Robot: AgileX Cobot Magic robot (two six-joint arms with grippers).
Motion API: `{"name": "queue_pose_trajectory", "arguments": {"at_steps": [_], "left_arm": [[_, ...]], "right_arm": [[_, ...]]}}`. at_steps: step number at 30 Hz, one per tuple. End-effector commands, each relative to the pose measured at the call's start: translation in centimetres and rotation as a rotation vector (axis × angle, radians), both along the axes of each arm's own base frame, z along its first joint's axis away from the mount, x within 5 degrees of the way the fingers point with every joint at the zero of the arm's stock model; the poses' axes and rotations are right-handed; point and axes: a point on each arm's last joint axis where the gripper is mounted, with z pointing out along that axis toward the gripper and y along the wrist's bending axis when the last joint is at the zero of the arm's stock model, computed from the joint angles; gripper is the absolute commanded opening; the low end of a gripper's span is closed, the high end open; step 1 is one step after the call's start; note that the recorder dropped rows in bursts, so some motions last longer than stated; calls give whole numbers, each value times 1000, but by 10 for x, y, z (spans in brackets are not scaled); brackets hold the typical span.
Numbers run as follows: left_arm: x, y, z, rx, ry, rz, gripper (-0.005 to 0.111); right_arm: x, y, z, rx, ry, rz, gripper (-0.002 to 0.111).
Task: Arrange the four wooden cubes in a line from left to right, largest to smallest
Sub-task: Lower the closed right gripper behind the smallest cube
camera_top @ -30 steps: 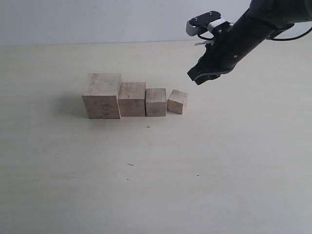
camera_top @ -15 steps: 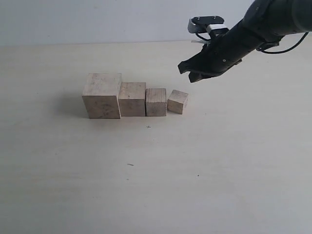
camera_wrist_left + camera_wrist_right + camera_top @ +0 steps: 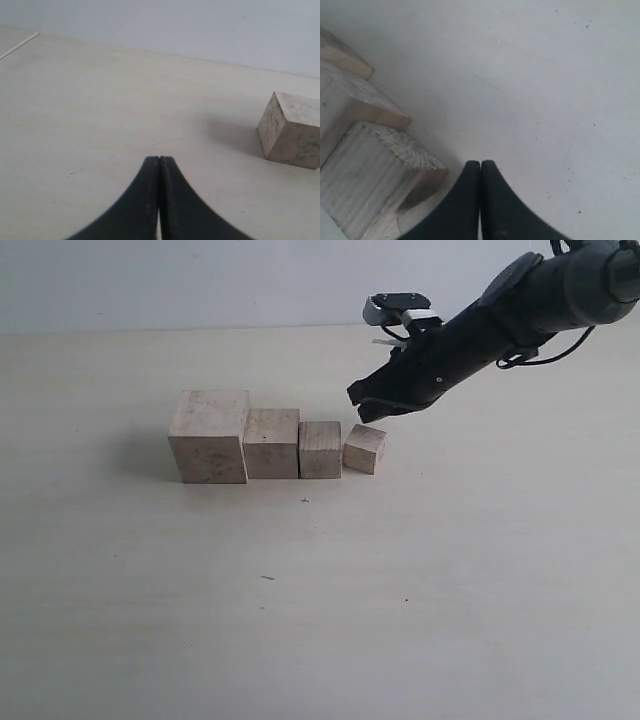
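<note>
Cubes (image 3: 271, 443) sit in a row toward the far edge of the table (image 3: 450, 590); right claw (image 3: 362, 406), clenched empty, hovers by the smallest cube (image 3: 364, 449); left claw (image 3: 159, 160) clenched.

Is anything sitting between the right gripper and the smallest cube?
Nothing visible does. The right gripper, shut, hangs close above the smallest cube with only open air between them. The next cube stands on the other side, clear of the path.

probably a lab bench: bare pale tabletop (image 3: 450, 590), plain white wall (image 3: 200, 280), robot arm (image 3: 520, 308)
</note>
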Motion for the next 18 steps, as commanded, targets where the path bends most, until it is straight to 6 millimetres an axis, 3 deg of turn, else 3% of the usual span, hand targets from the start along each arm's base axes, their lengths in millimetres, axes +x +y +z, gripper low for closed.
{"name": "queue_pose_trajectory", "arguments": {"at_steps": [1,9,16,18], "left_arm": [[0,0,0,4,-11,-3,0],[0,0,0,4,-11,-3,0],[0,0,0,4,-11,-3,0],[0,0,0,4,-11,-3,0]], "right_arm": [[4,2,2,9,-9,17,0],[1,3,-13,-2,28,47,0],[1,3,-10,0,9,66,0],[3,2,-2,2,-16,62,0]]}}
